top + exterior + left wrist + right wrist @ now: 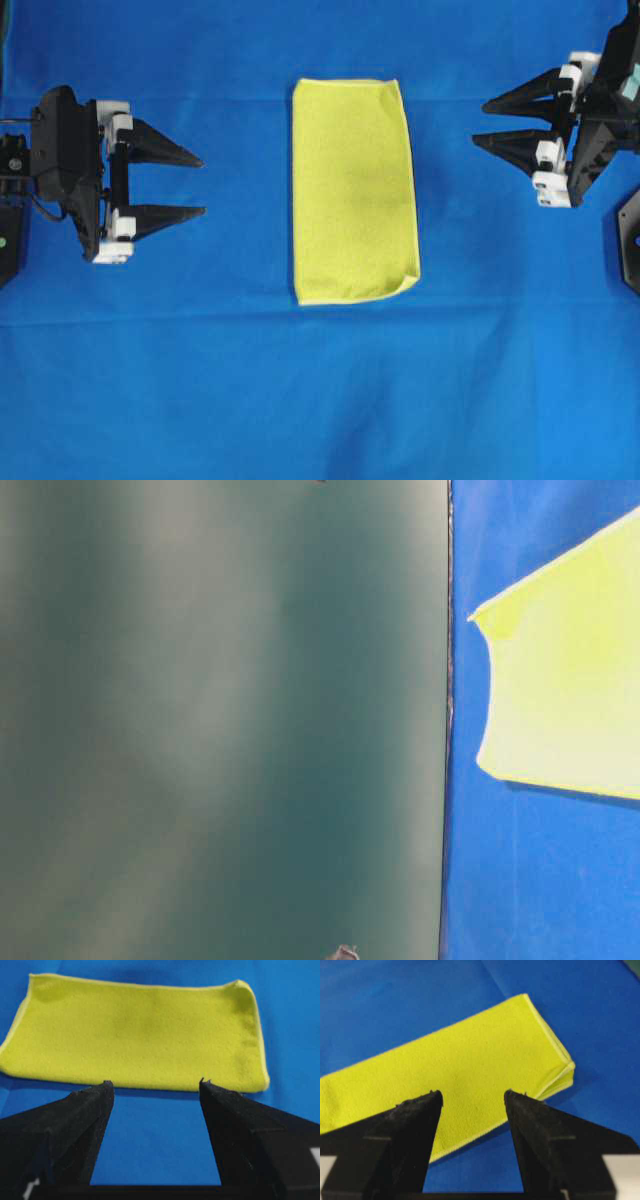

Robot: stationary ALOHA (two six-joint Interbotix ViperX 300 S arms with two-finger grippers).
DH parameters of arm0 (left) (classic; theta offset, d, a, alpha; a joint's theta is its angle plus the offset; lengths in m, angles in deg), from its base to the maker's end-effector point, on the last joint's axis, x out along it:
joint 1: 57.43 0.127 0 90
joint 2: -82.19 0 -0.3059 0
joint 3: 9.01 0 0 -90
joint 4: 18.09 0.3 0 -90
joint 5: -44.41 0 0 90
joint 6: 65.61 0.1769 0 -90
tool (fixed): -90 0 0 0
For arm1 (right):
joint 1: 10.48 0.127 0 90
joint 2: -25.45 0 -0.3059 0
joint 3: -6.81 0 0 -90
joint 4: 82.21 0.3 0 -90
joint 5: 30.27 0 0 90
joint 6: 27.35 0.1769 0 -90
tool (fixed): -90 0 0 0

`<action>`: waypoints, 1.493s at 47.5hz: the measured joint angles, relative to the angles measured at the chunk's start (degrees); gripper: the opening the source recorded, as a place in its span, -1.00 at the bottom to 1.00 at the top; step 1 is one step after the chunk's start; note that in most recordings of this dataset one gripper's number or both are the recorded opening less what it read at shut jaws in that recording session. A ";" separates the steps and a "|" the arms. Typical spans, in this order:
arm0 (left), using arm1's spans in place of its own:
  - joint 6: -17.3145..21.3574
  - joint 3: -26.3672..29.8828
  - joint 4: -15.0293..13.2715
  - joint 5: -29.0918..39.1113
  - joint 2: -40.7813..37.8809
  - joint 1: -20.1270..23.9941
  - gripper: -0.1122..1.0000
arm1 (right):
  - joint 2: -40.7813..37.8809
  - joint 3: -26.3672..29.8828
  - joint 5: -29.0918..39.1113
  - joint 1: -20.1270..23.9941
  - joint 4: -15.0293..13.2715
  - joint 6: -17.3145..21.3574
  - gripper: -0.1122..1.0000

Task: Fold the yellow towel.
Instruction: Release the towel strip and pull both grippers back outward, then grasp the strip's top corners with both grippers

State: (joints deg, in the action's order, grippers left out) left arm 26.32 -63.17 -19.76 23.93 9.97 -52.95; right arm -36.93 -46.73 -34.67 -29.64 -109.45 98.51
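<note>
The yellow towel (352, 190) lies folded in half as a tall rectangle in the middle of the blue cloth. It also shows in the left wrist view (135, 1035), the right wrist view (460, 1065) and the table-level view (570, 680). My left gripper (203, 185) is open and empty, well to the left of the towel, apart from it; in its wrist view it (156, 1082) shows blue cloth between the jaws. My right gripper (478, 122) is open and empty, to the right of the towel near its upper part; its wrist view (472, 1092) shows the layered hem edges beyond the jaws.
The blue cloth (300, 400) covers the whole table. A dark green panel (220, 720) blocks most of the table-level view. A black arm base part (628, 240) sits at the right edge.
</note>
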 measured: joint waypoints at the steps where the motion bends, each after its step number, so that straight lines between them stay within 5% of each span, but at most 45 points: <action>1: -0.09 0.00 -0.09 0.00 0.00 -0.09 0.40 | 0.09 0.00 0.00 0.00 0.00 0.00 0.24; 27: 0.35 2.02 0.00 -1.05 -2.20 0.35 0.40 | -2.02 2.20 0.00 -0.44 0.00 0.00 0.24; 37: 0.88 9.93 0.00 -0.26 -11.60 6.33 0.39 | -12.30 8.35 2.29 -4.66 -0.26 -0.97 0.24; 54: 1.32 22.85 0.00 1.76 -31.20 15.38 0.39 | -34.37 20.57 5.19 -8.53 -4.83 -1.58 0.24; 71: 1.14 29.79 0.00 0.53 -45.79 20.30 0.39 | -47.37 24.61 3.43 -11.25 -5.01 -1.58 0.24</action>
State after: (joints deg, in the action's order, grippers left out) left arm 27.47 -33.37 -19.76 24.46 -35.82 -32.65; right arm -84.31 -22.13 -31.24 -40.89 -114.46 96.93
